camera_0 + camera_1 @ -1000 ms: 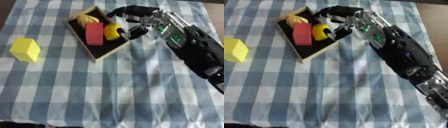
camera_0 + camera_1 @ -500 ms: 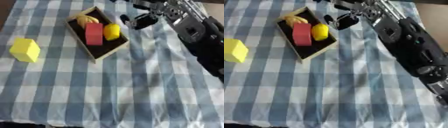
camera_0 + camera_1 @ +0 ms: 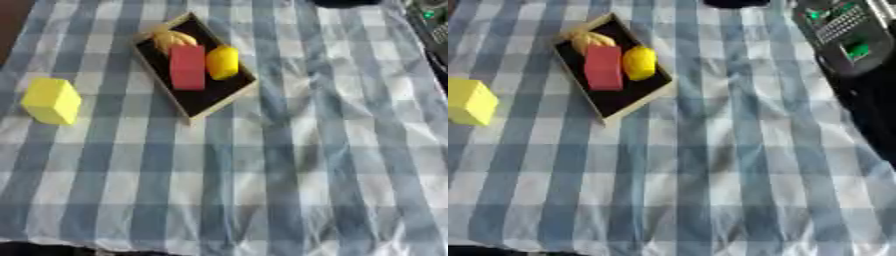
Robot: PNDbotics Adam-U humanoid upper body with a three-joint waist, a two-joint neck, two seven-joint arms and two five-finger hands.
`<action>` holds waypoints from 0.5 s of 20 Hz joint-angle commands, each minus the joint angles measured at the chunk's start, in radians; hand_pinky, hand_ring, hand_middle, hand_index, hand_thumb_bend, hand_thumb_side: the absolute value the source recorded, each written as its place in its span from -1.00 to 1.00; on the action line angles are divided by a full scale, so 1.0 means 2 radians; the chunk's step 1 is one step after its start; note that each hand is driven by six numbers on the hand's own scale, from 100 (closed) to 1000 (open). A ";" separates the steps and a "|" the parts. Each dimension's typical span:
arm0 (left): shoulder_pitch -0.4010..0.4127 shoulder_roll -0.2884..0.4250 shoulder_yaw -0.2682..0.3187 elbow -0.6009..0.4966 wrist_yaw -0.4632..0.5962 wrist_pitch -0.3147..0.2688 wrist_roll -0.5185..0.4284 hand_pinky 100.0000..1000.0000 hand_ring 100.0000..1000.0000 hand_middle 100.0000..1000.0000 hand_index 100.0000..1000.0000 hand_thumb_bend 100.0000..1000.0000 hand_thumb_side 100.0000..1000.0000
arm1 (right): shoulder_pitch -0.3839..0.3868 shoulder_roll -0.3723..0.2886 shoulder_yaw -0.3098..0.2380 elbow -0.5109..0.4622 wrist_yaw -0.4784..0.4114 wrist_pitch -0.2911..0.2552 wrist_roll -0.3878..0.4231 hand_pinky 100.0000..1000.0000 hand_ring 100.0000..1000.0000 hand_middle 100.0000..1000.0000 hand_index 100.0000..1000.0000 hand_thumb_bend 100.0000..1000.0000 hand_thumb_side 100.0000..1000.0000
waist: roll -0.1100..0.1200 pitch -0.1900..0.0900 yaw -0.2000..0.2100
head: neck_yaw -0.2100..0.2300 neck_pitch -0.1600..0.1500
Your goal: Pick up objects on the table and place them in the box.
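The counter wears a checked cloth. The box, upper left, holds 3 things. Only the right arm shows, upper right; its fingers are out of sight, so I cannot tell. The yellow block at the left edge probably goes next.

We note a table covered by a blue-and-white checked tablecloth, which fills nearly the whole view. The cloth shows creases and soft folds, most marked toward the right edge and the near edge. Beyond the far left corner we see a dark brownish strip. Below the near edge lies darkness. Lighting is even.
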 commanded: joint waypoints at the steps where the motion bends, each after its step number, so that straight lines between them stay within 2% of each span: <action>1: -0.034 0.078 -0.018 -0.001 -0.057 0.031 -0.093 0.76 0.72 0.72 0.83 -0.11 -0.38 | 0.013 -0.043 -0.038 -0.032 -0.047 0.015 -0.076 0.89 0.83 0.60 0.76 -1.00 -0.28 | 0.012 -0.020 -0.003 | 0.005 0.002; 3: -0.057 0.102 -0.033 0.017 -0.072 0.040 -0.175 0.82 0.77 0.75 0.85 -0.07 -0.38 | 0.026 -0.051 -0.048 -0.034 -0.062 0.014 -0.106 0.89 0.83 0.60 0.74 -1.00 -0.28 | 0.014 -0.022 -0.005 | 0.007 0.002; 6: -0.085 0.121 -0.051 0.057 -0.086 0.040 -0.287 0.86 0.79 0.74 0.87 0.17 -0.55 | 0.039 -0.056 -0.053 -0.035 -0.073 0.022 -0.131 0.89 0.82 0.59 0.74 -1.00 -0.23 | 0.017 -0.024 -0.008 | 0.010 0.002; 10: -0.101 0.137 -0.066 0.100 -0.114 0.025 -0.381 0.89 0.81 0.72 0.86 0.38 -0.76 | 0.047 -0.057 -0.054 -0.035 -0.077 0.032 -0.138 0.90 0.81 0.58 0.72 -1.00 -0.21 | 0.021 -0.024 -0.009 | 0.011 0.002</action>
